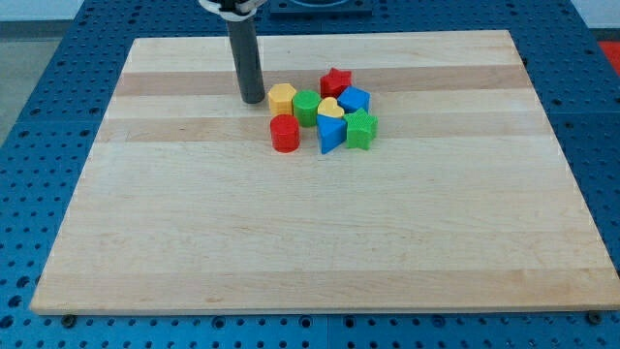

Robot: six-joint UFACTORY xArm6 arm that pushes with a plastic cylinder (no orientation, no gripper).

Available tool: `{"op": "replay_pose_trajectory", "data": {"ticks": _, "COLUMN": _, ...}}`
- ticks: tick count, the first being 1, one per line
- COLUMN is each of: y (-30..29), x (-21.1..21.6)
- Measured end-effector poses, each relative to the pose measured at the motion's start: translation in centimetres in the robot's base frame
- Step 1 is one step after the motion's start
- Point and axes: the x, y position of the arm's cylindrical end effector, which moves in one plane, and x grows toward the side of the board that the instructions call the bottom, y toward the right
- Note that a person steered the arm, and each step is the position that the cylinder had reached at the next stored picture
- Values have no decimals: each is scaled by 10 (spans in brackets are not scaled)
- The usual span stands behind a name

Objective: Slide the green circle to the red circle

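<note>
The green circle (306, 107) sits in a tight cluster of blocks at the board's upper middle. The red circle (285, 133) stands just below and left of it, almost touching. My tip (253, 100) rests on the board to the left of the cluster, just beside a yellow hexagon-like block (282, 98), which lies between the tip and the green circle.
Other blocks in the cluster: a red star (336, 81), a yellow heart (330, 108), a blue block (355, 99), a blue triangle-like block (329, 134), a green star (361, 128). The wooden board (310, 242) lies on a blue perforated table.
</note>
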Motion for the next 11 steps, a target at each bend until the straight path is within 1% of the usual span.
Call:
{"op": "replay_pose_trajectory", "data": {"ticks": 1, "y": -16, "x": 12}}
{"op": "replay_pose_trajectory", "data": {"ticks": 2, "y": -11, "x": 21}}
{"op": "replay_pose_trajectory", "data": {"ticks": 3, "y": 5, "x": 15}}
{"op": "replay_pose_trajectory", "data": {"ticks": 5, "y": 43, "x": -31}}
{"op": "replay_pose_trajectory", "data": {"ticks": 6, "y": 49, "x": -34}}
{"op": "replay_pose_trajectory", "data": {"ticks": 7, "y": 68, "x": -33}}
{"op": "replay_pose_trajectory", "data": {"ticks": 9, "y": 73, "x": -6}}
{"op": "replay_pose_trajectory", "data": {"ticks": 10, "y": 92, "x": -5}}
{"op": "replay_pose_trajectory", "data": {"ticks": 11, "y": 97, "x": -5}}
